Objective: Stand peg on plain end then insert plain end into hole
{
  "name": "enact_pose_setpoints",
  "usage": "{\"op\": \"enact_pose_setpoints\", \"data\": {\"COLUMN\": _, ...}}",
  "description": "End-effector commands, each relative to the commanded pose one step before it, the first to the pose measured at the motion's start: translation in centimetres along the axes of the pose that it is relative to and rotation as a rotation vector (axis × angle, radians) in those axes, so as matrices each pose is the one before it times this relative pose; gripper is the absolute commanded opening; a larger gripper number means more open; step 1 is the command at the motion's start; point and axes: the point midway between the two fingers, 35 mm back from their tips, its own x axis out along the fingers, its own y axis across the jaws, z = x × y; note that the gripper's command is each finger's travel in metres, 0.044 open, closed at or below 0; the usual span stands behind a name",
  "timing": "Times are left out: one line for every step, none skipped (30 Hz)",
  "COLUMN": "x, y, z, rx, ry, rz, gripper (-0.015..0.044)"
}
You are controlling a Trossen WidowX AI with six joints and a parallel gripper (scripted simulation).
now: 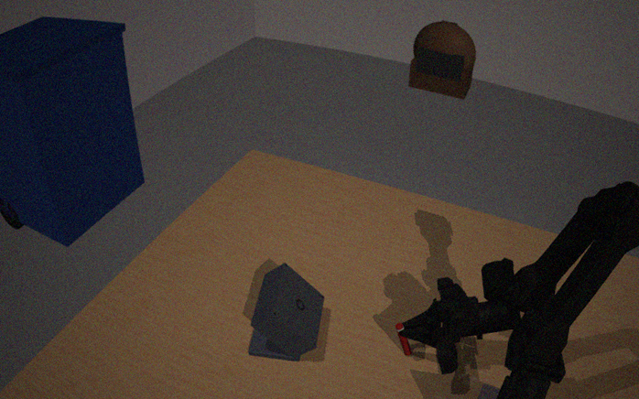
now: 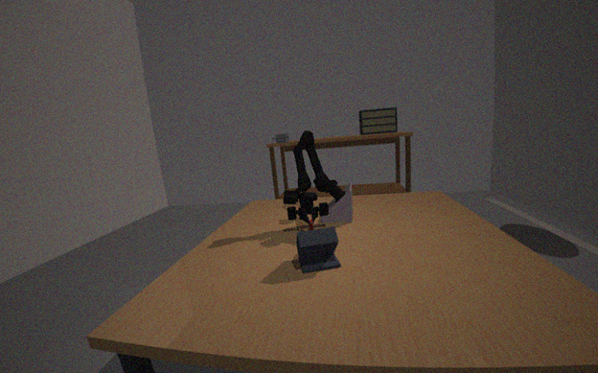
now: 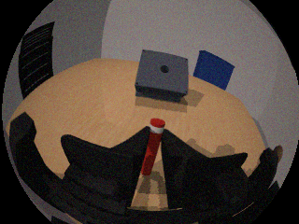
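The red peg (image 1: 404,343) (image 2: 311,224) (image 3: 150,154) is close to upright, its white-banded end up and its plain end down. My gripper (image 1: 400,331) (image 3: 155,132) is shut on the peg near the banded end, with the fingers reaching in nearly level. The plain end is at or just above the table; I cannot tell whether it touches. The grey sloped panel (image 1: 284,314) (image 2: 315,244) (image 3: 159,83) stands apart from the peg, beyond the fingertips. Its hole (image 1: 299,305) (image 3: 164,69) shows as a dark round opening in the face turned toward me.
The wooden table (image 1: 211,284) (image 2: 431,302) (image 3: 70,103) carries the panel and my arm's base. A blue bin (image 1: 64,130) (image 3: 213,70) is beyond the table edge. A brown rounded object (image 1: 443,59) is farther back, off the table. The arm casts shadows around the peg.
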Motion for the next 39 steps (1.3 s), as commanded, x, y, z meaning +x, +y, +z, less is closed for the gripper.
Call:
{"op": "enact_pose_setpoints", "data": {"x": -0.269, "y": 0.062, "z": -0.091, "rx": -0.0057, "ry": -0.04218, "rz": 0.00011, "gripper": 0.0049}}
{"op": "enact_pose_setpoints", "data": {"x": -0.06, "y": 0.005, "z": -0.033, "rx": 0.0, "ry": -0.00862, "rz": 0.0001, "gripper": 0.0049}}
{"op": "enact_pose_setpoints", "data": {"x": -0.06, "y": 0.005, "z": -0.033, "rx": 0.0, "ry": -0.00862, "rz": 0.0001, "gripper": 0.0049}}
{"op": "enact_pose_setpoints", "data": {"x": -0.06, "y": 0.005, "z": -0.033, "rx": 0.0, "ry": -0.00862, "rz": 0.00009, "gripper": 0.0049}}
{"op": "enact_pose_setpoints", "data": {"x": -0.06, "y": 0.005, "z": -0.032, "rx": 0.0, "ry": -0.00863, "rz": 0.00009, "gripper": 0.0049}}
{"op": "enact_pose_setpoints", "data": {"x": -0.06, "y": 0.005, "z": -0.032, "rx": 0.0, "ry": -0.00863, "rz": 0.00009, "gripper": 0.0049}}
{"op": "enact_pose_setpoints", "data": {"x": -0.06, "y": 0.005, "z": -0.032, "rx": 0.0, "ry": -0.00863, "rz": 0.00009, "gripper": 0.0049}}
{"op": "enact_pose_setpoints", "data": {"x": -0.06, "y": 0.005, "z": -0.032, "rx": 0.0, "ry": -0.00863, "rz": 0.00009, "gripper": 0.0049}}
{"op": "enact_pose_setpoints", "data": {"x": -0.06, "y": 0.005, "z": -0.032, "rx": 0.0, "ry": -0.00863, "rz": 0.00009, "gripper": 0.0049}}
{"op": "enact_pose_setpoints", "data": {"x": -0.06, "y": 0.005, "z": -0.032, "rx": 0.0, "ry": -0.00863, "rz": 0.00009, "gripper": 0.0049}}
{"op": "enact_pose_setpoints", "data": {"x": -0.06, "y": 0.005, "z": -0.032, "rx": 0.0, "ry": -0.00863, "rz": 0.00009, "gripper": 0.0049}}
{"op": "enact_pose_setpoints", "data": {"x": -0.06, "y": 0.005, "z": -0.032, "rx": 0.0, "ry": -0.00863, "rz": 0.00009, "gripper": 0.0049}}
{"op": "enact_pose_setpoints", "data": {"x": -0.06, "y": 0.005, "z": -0.031, "rx": 0.0, "ry": -0.00864, "rz": 0.00008, "gripper": 0.0049}}
{"op": "enact_pose_setpoints", "data": {"x": -0.06, "y": 0.005, "z": -0.031, "rx": 0.0, "ry": -0.00864, "rz": 0.00008, "gripper": 0.0049}}
{"op": "enact_pose_setpoints", "data": {"x": -0.059, "y": 0.005, "z": -0.031, "rx": 0.0, "ry": -0.00864, "rz": 0.00008, "gripper": 0.0049}}
{"op": "enact_pose_setpoints", "data": {"x": -0.059, "y": 0.005, "z": -0.031, "rx": 0.0, "ry": -0.00864, "rz": 0.00008, "gripper": 0.0049}}
{"op": "enact_pose_setpoints", "data": {"x": -0.059, "y": 0.005, "z": -0.031, "rx": 0.0, "ry": -0.00864, "rz": 0.00008, "gripper": 0.0049}}
{"op": "enact_pose_setpoints", "data": {"x": -0.059, "y": 0.005, "z": -0.031, "rx": 0.0, "ry": -0.00864, "rz": 0.00008, "gripper": 0.0049}}
{"op": "enact_pose_setpoints", "data": {"x": -0.059, "y": 0.005, "z": -0.031, "rx": 0.0, "ry": -0.00864, "rz": 0.00008, "gripper": 0.0049}}
{"op": "enact_pose_setpoints", "data": {"x": -0.059, "y": 0.005, "z": -0.03, "rx": 0.0, "ry": -0.00864, "rz": 0.00008, "gripper": 0.0049}}
{"op": "enact_pose_setpoints", "data": {"x": 0.022, "y": 0.0, "z": 0.014, "rx": 0.0, "ry": 0.00421, "rz": 0.00026, "gripper": 0.0049}}
{"op": "enact_pose_setpoints", "data": {"x": 0.03, "y": -0.004, "z": 0.033, "rx": 0.0, "ry": 0.00952, "rz": 0.00015, "gripper": 0.0049}}
{"op": "enact_pose_setpoints", "data": {"x": -0.001, "y": -0.008, "z": 0.033, "rx": 0.0, "ry": 0.00951, "rz": -0.0003, "gripper": 0.0049}}
{"op": "enact_pose_setpoints", "data": {"x": -0.046, "y": -0.008, "z": 0.024, "rx": 0.0, "ry": 0.00732, "rz": -0.00044, "gripper": 0.0049}}
{"op": "enact_pose_setpoints", "data": {"x": -0.052, "y": -0.002, "z": 0.004, "rx": 0.0, "ry": 0.00193, "rz": -0.00011, "gripper": 0.0049}}
{"op": "enact_pose_setpoints", "data": {"x": -0.025, "y": -0.001, "z": 0.002, "rx": 0.0, "ry": 0.00092, "rz": -0.00005, "gripper": 0.0049}}
{"op": "enact_pose_setpoints", "data": {"x": 0.013, "y": 0.011, "z": -0.017, "rx": 0.0005, "ry": -0.00064, "rz": 0.0002, "gripper": 0.0049}}
{"op": "enact_pose_setpoints", "data": {"x": 0.023, "y": 0.015, "z": -0.033, "rx": 0.0009, "ry": -0.00128, "rz": 0.00023, "gripper": 0.0049}}
{"op": "enact_pose_setpoints", "data": {"x": 0.031, "y": 0.014, "z": -0.052, "rx": 0.0013, "ry": -0.00191, "rz": 0.00008, "gripper": 0.0049}}
{"op": "enact_pose_setpoints", "data": {"x": 0.029, "y": 0.006, "z": -0.065, "rx": 0.0014, "ry": -0.00189, "rz": -0.00018, "gripper": 0.0049}}
{"op": "enact_pose_setpoints", "data": {"x": 0.008, "y": 0.007, "z": -0.038, "rx": 0.0015, "ry": -0.00029, "rz": 0.00011, "gripper": 0.0049}}
{"op": "enact_pose_setpoints", "data": {"x": 0.005, "y": 0.019, "z": -0.037, "rx": 0.0021, "ry": 0.00024, "rz": 0.00045, "gripper": 0.0049}}
{"op": "enact_pose_setpoints", "data": {"x": 0.007, "y": 0.018, "z": -0.041, "rx": 0.0018, "ry": 0.00035, "rz": 0.00037, "gripper": 0.0049}}
{"op": "enact_pose_setpoints", "data": {"x": 0.008, "y": 0.018, "z": -0.044, "rx": 0.002, "ry": 0.00034, "rz": 0.00037, "gripper": 0.0049}}
{"op": "enact_pose_setpoints", "data": {"x": 0.007, "y": 0.016, "z": -0.044, "rx": 0.0019, "ry": 0.00034, "rz": 0.00031, "gripper": 0.0049}}
{"op": "enact_pose_setpoints", "data": {"x": 0.007, "y": 0.013, "z": -0.043, "rx": 0.0018, "ry": 0.00034, "rz": 0.00025, "gripper": 0.0049}}
{"op": "enact_pose_setpoints", "data": {"x": 0.007, "y": 0.012, "z": -0.042, "rx": 0.0017, "ry": 0.00035, "rz": 0.00022, "gripper": 0.0049}}
{"op": "enact_pose_setpoints", "data": {"x": 0.007, "y": 0.012, "z": -0.043, "rx": 0.0017, "ry": 0.00036, "rz": 0.00023, "gripper": 0.0049}}
{"op": "enact_pose_setpoints", "data": {"x": 0.007, "y": 0.013, "z": -0.043, "rx": 0.0017, "ry": 0.00036, "rz": 0.00025, "gripper": 0.0049}}
